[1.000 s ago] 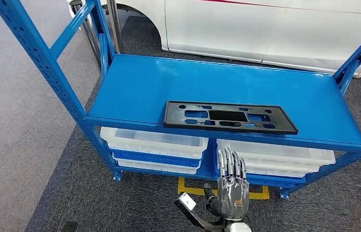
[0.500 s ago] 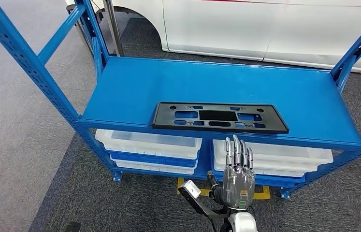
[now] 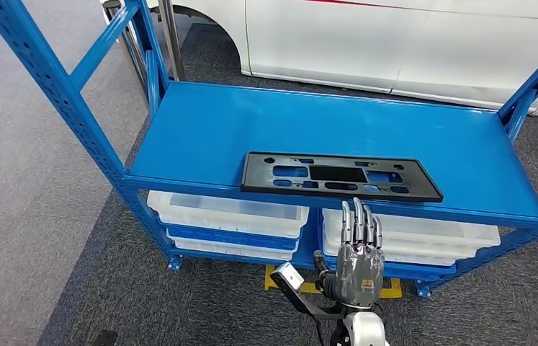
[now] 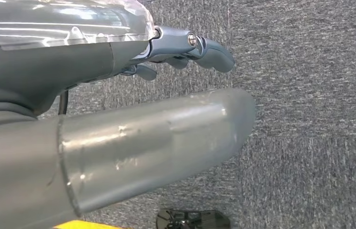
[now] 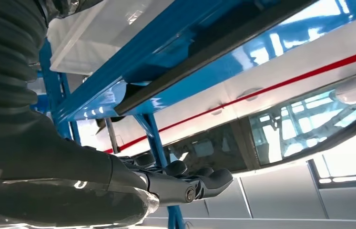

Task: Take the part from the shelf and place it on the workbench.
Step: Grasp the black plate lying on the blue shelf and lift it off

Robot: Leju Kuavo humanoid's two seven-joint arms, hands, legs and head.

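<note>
The part is a long flat black plate with several cut-outs, lying along the front edge of the blue shelf. My right hand is raised just below and in front of that edge, fingers straight and pointing up at the part, holding nothing. In the right wrist view the hand sits beneath the shelf, with the part's dark edge above it. My left hand hangs over grey carpet with nothing in it, fingers loosely extended.
White bins fill the lower shelf level right behind my right hand. Blue uprights frame the shelf's sides. A white car stands behind it. A yellow floor mark lies under the shelf.
My right hand has risen and moved slightly right, closer to the shelf's front edge. The view itself shifted a little; the part has not moved on the shelf.
</note>
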